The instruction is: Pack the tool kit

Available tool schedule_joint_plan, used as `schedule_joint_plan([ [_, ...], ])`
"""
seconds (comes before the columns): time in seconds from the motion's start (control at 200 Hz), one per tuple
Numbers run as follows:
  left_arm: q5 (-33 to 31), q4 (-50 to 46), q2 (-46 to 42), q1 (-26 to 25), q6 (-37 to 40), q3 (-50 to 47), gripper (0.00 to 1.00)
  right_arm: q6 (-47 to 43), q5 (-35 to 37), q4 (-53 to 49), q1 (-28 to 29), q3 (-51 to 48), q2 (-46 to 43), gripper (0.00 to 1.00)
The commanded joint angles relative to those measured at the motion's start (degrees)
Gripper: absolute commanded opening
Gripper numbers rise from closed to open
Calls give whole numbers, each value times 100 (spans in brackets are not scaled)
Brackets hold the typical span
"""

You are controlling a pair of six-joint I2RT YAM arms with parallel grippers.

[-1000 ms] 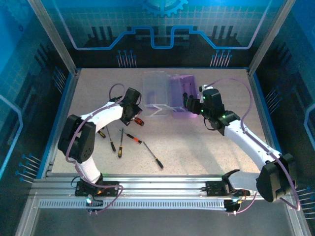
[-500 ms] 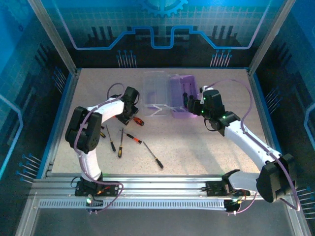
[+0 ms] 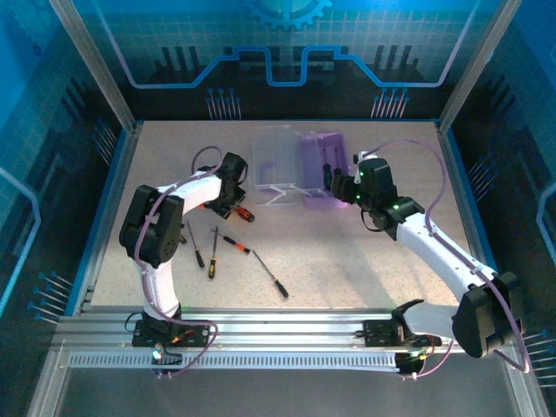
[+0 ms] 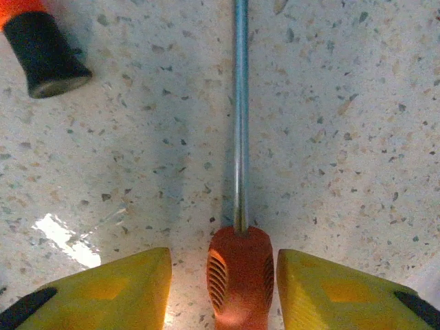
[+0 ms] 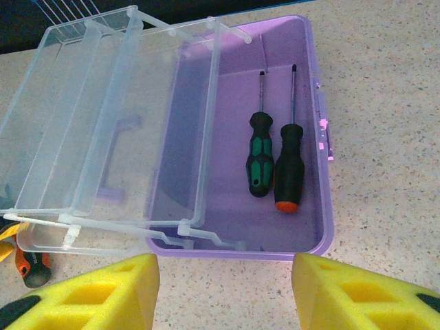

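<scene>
The tool kit [image 3: 323,165] lies open at the back of the table: a purple base [image 5: 234,249] with its clear lid [image 5: 89,137] swung to the left. A green-handled screwdriver [image 5: 260,155] and an orange-black one [image 5: 289,165] lie inside. My right gripper [image 5: 225,289] hovers open just in front of the base, nothing between its fingers. My left gripper [image 4: 223,289] is low over the table, its yellow fingers [image 4: 110,292] straddling the orange handle of a screwdriver [image 4: 240,275] with a small gap on each side. That tool's shaft [image 4: 240,110] points away from me.
Several more screwdrivers [image 3: 236,244] lie scattered on the speckled table in front of the left gripper [image 3: 228,207]. Another handle's black end [image 4: 45,51] is close by. A metal frame and blue walls ring the table [image 3: 365,261].
The left arm has pulled in and lowered over the orange handle, and its fingers have narrowed around it. The right arm has barely moved.
</scene>
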Motion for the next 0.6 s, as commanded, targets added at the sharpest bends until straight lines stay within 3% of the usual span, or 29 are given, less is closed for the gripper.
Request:
schedule_joint_plan([
  [0.0,242,181,83,67,173,-157,41,52,-22,23,-98,-39,-147,54],
  [0.315,127,682,-494,191,344,-773,20,-22,-54,78,-150,-57,-207,54],
  [0.595,475,1027,-992,227,718,-840,17,17,-235,112,-154,-83,-254,54],
])
